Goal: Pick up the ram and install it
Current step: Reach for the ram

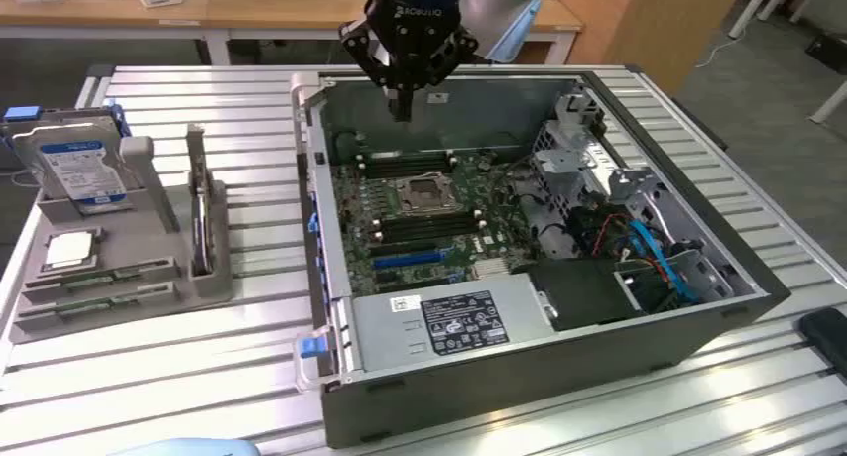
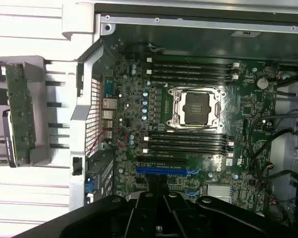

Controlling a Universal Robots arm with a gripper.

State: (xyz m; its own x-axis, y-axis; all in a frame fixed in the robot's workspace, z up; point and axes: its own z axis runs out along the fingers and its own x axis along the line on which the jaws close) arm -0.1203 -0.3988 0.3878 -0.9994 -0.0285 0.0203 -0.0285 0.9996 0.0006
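The ram is a long green circuit-board stick standing on edge in the grey holder, at the exterior view's left of the open computer case. One more green stick stands in the holder's front grooves. My gripper hangs shut and empty over the rear of the case, well apart from the holder. Below it the motherboard shows black memory slots on either side of the processor socket.
In the holder stand a blue-labelled hard drive and a silver processor chip. Inside the case are a power supply, a metal drive cage and blue cables. A slatted metal table carries everything.
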